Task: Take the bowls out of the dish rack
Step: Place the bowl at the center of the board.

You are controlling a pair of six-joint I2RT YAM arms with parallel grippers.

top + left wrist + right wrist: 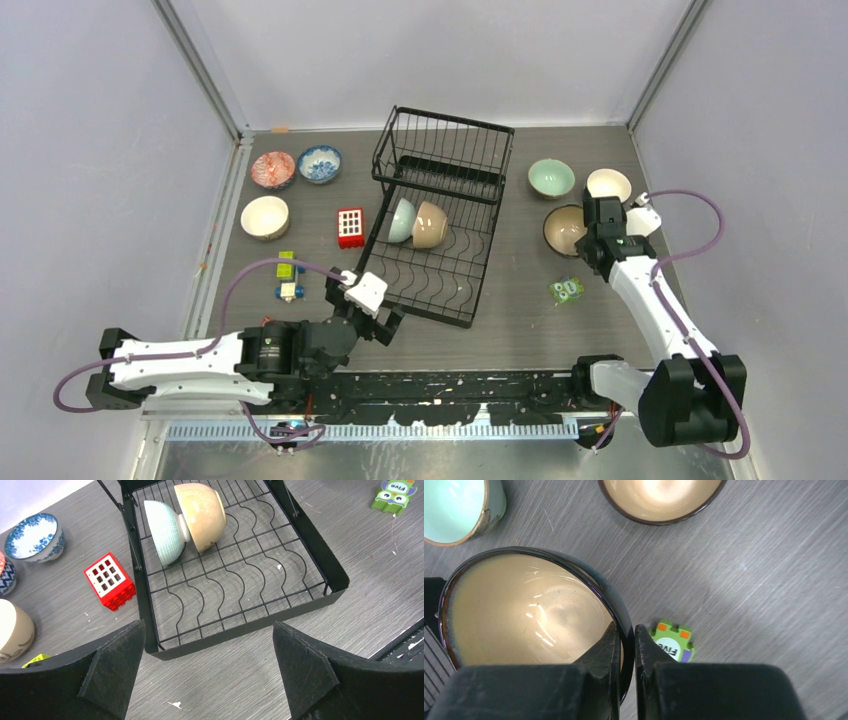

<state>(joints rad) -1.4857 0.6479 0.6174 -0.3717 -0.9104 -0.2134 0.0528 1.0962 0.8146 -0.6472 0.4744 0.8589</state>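
The dark-rimmed bowl (524, 620), glossy tan inside, is held in the air outside the dish rack (250, 623). Its rim is clenched by the right pincer (626, 630), whose arm is stretched forward. Just beyond this pincer are two bowls: mint bowl (454, 510) and brown-rimmed bowl (659, 497). The left pincer (207, 635), held high, is released wide. Ahead of it the rack holds two bowls on their sides: pale green bowl (162, 530) and tan bowl (202, 512). To its left are three: red-patterned bowl (272, 169), blue-patterned bowl (320, 163) and cream bowl (265, 217).

Grey table (520, 320), perhaps lilac walls (90, 150)

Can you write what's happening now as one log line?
right gripper: shut on dark bowl rim | left gripper: open, facing dish rack | in rack: pale green bowl, tan bowl
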